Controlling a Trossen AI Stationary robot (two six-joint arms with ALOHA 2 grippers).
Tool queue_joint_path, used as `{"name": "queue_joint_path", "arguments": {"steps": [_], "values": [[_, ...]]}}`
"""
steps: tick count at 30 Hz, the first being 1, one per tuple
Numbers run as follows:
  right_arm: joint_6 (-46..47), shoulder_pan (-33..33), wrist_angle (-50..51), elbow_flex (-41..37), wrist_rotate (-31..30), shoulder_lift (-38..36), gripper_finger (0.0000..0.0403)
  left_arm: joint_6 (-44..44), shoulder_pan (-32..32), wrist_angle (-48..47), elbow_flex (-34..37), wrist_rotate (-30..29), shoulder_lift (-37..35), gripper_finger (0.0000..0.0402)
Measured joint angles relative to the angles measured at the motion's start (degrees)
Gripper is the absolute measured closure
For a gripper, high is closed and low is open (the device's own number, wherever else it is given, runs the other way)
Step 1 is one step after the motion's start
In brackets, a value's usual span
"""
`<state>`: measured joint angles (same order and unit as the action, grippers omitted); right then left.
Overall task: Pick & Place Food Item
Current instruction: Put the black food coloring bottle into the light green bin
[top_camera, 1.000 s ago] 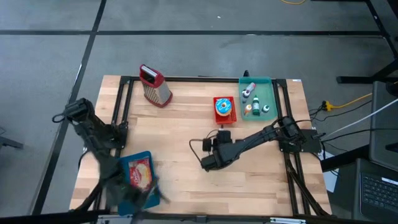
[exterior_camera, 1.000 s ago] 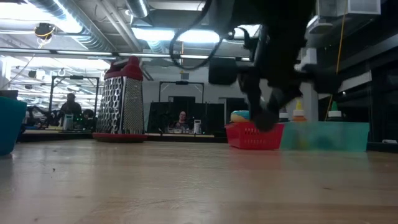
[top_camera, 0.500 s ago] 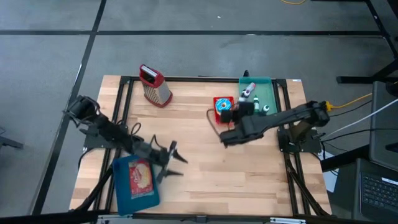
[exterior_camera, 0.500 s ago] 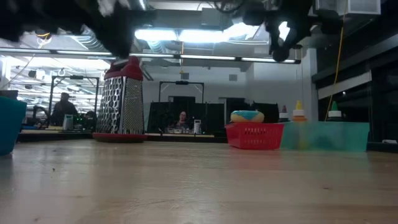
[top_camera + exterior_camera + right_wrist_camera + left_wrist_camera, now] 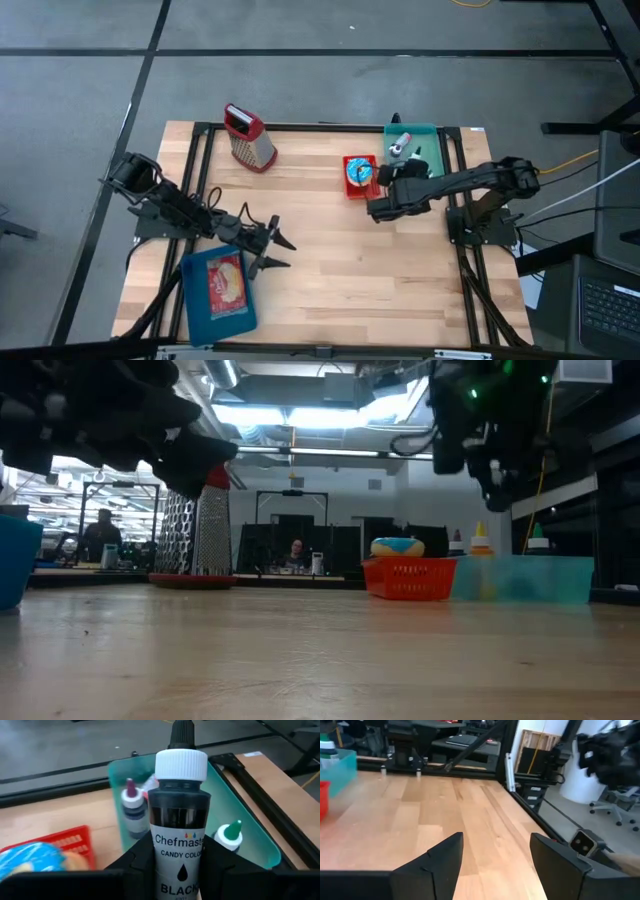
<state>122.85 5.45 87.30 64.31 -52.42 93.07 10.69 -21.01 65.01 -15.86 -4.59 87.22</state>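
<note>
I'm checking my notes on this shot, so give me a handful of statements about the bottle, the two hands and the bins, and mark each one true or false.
1. The right hand is shut on a black candy color bottle. True.
2. The bottle has a red cap. False: its cap is white.
3. The left hand is open with nothing in it. True.
4. The cheese grater lies flat inside the blue bin. False: it stands on the table near the far edge, away from that bin.
5. The red basket sits beside the teal tray. True.
</note>
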Motion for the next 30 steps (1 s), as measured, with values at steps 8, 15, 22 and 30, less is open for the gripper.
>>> {"name": "queue_joint_path", "arguments": {"steps": [8, 15, 22, 30], "values": [[0.7, -5.0, -4.9, -7.2, -1.1, -0.4, 0.0302, -2.9, -2.8, 3.8, 0.0, -1.7, 0.0, 0.0178], [-10.7, -12.6, -13.4, -8.1, -3.2, -0.4, 0.0301, -4.9, -2.4, 3.8, 0.0, -1.5, 0.0, 0.0178], [-19.9, -18.5, -20.6, -8.1, -3.1, -0.4, 0.0234, -5.6, -0.8, 2.6, 0.0, 1.3, 0.0, 0.0178], [-20.0, -20.8, -20.7, -8.1, -2.8, -0.4, 0.0171, -8.0, 1.9, 2.4, 0.0, 4.6, 0.0, 0.0178]]}}
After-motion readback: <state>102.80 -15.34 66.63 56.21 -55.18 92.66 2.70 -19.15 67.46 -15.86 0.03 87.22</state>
